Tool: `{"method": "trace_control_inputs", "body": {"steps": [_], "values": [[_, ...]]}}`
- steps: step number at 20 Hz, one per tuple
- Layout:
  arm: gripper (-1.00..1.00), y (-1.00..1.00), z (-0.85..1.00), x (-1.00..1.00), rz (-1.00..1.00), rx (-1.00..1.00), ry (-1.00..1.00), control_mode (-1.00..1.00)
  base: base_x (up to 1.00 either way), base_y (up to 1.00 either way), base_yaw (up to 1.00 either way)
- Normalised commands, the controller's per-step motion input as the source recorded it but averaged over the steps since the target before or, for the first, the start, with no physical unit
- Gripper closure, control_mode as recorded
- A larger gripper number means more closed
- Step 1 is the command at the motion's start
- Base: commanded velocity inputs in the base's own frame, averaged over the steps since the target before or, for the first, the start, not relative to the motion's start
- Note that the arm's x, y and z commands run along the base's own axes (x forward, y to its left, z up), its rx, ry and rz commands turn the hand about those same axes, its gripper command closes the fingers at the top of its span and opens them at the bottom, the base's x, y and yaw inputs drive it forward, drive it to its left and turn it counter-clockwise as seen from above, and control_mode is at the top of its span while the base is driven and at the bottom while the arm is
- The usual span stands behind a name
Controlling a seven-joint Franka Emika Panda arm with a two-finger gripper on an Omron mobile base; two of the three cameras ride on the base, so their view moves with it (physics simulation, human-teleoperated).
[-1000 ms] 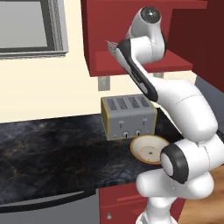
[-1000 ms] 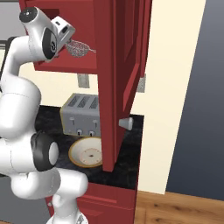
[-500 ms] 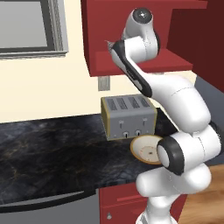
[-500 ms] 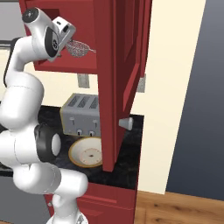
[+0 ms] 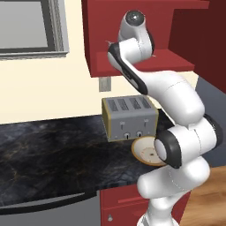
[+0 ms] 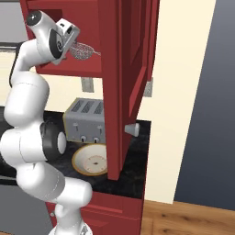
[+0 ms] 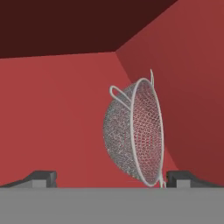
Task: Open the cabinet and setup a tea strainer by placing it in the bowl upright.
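**Claw at the open cabinet, strainer between its tips**

Dark marbled tabletop (image 5: 53,150) runs across your left base view, under a cream wall. On it stands a silver toaster (image 5: 129,117), and just in front of the toaster's right end sits the bowl (image 5: 145,150), partly hidden by the white arm. Above, the cabinet (image 5: 101,39) hangs open, its red inside and shelf on show. The arm rises from the lower right and bends up to the cabinet's bottom shelf, where its wrist blocks your sight of the claw.

From the right base view you see the cabinet door (image 6: 126,69) swung wide toward the camera, edge-on, with its silver knob (image 6: 132,129) pointing right. The bowl (image 6: 92,159) lies on the tabletop in front of the toaster (image 6: 85,120), empty, with its ring of dots visible at the centre. High on the left, the claw (image 6: 73,46) reaches into the cabinet at shelf level, and the tea strainer (image 6: 82,49) sits right at its end, mesh basket bulging down.

Looking through the hand view, you face the red back corner of the cabinet. The tea strainer (image 7: 133,135) stands on edge between the 2 dark tips, its rim beside the right fingertip (image 7: 186,178). The tips stand wide apart; whether they pinch the handle you cannot tell.
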Motion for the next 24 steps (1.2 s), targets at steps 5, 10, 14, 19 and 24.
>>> {"method": "trace_control_inputs", "body": {"steps": [5,10,14,19,24], "values": [[-1.0,0.0,-0.08,0.33,0.02,0.0,0.0,-1.0,0.0,0.0,0.0],[-1.0,0.0,-0.03,0.33,0.01,0.0,0.03,-1.0,0.0,0.0,0.0],[-1.0,0.0,0.0,0.08,0.0,0.0,0.01,-1.0,0.0,0.0,0.0],[-1.0,0.0,0.0,0.01,0.0,0.0,0.0,-1.0,0.0,0.0,0.0],[-1.0,0.0,-0.07,0.13,0.0,0.0,0.01,-1.0,0.0,0.0,0.0]]}}
